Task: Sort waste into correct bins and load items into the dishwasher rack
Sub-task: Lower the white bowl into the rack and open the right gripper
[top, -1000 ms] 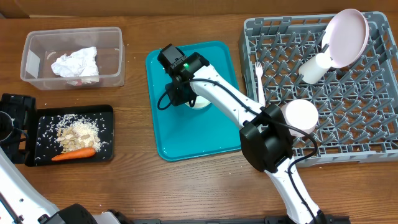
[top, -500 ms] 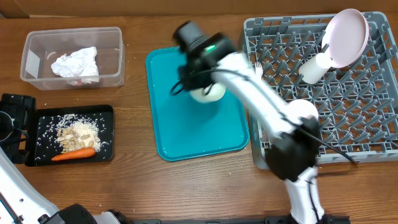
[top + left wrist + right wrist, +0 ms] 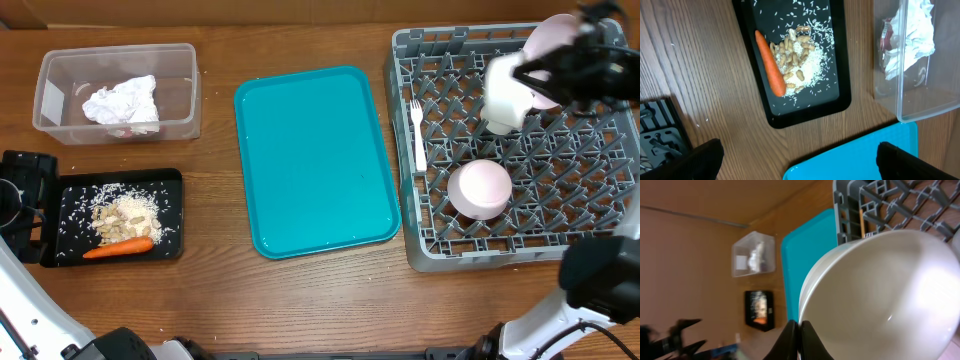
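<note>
Bowl (image 3: 880,295) (white), seemingly in right gripper (image 3: 799,326)

We look down on a black tray (image 3: 805,107) on the wooden table (image 3: 690,65), orange carrot (image 3: 770,64) touching nut scraps (image 3: 790,50) amid scattered rice (image 3: 812,60), clear tub (image 3: 900,95) alongside holding a crumpled napkin (image 3: 915,35), teal tray (image 3: 855,155) corner below, our left hand (image 3: 800,160) spread wide.

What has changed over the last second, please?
The right pincer, shut on a small white bowl, lifted it off the teal tray and carried it across, above the dishwasher rack. The napkin in the tub, the carrot on the black tray, and the fork and other bowl in the rack stayed put.
</note>
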Tool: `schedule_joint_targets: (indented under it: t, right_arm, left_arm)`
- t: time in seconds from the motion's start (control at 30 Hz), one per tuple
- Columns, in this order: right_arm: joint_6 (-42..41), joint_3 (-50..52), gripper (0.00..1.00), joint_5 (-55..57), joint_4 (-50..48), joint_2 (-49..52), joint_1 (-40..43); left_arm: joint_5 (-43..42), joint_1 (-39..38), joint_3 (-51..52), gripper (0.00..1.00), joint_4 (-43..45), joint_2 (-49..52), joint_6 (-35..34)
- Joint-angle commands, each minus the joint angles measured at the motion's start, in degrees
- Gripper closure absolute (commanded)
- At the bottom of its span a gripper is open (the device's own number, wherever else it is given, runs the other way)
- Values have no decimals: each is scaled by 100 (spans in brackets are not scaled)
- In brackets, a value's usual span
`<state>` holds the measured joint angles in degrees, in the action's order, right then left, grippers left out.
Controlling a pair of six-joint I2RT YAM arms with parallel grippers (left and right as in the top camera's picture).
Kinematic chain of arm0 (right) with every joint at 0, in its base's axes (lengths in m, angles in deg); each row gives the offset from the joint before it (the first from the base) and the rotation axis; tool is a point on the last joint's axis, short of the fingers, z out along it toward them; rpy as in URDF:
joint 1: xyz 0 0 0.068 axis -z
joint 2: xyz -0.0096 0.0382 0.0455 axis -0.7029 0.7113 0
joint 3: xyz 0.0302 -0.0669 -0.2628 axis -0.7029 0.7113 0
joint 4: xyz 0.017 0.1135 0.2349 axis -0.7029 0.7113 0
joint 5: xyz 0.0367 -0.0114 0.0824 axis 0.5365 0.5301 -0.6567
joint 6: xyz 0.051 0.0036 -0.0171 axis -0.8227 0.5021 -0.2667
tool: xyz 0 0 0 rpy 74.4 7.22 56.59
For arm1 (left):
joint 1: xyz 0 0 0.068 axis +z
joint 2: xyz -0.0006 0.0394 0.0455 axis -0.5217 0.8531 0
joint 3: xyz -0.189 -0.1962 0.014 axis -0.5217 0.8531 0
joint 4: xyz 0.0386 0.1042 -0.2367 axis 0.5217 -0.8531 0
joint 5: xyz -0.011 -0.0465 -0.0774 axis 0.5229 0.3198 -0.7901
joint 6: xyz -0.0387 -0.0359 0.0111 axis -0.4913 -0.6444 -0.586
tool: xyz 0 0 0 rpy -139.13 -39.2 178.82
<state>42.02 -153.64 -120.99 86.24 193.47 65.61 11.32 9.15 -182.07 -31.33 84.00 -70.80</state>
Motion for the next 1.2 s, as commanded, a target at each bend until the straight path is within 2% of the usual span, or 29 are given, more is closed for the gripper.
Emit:
schedule_joint_targets:
  t: [0.0, 0.2, 0.43, 0.83, 1.17]
  right_arm:
    - [1641, 673, 96, -1580, 433, 7, 874]
    - [2284, 1978, 96, -2205, 334, 11, 1685]
    - [2391, 3040, 96, -2428, -313, 28, 2055]
    - [2328, 3156, 96, -2120, -1405, 39, 2081]
    - [2323, 3156, 96, -2304, -1989, 83, 2081]
  left_arm:
    - [35, -11, 26, 0, 11, -4, -55]
    - [35, -11, 26, 0, 11, -4, -55]
    - [35, -11, 26, 0, 11, -4, -55]
    - [35, -11, 26, 0, 11, -4, -55]
    - [35, -11, 26, 0, 11, -4, -55]
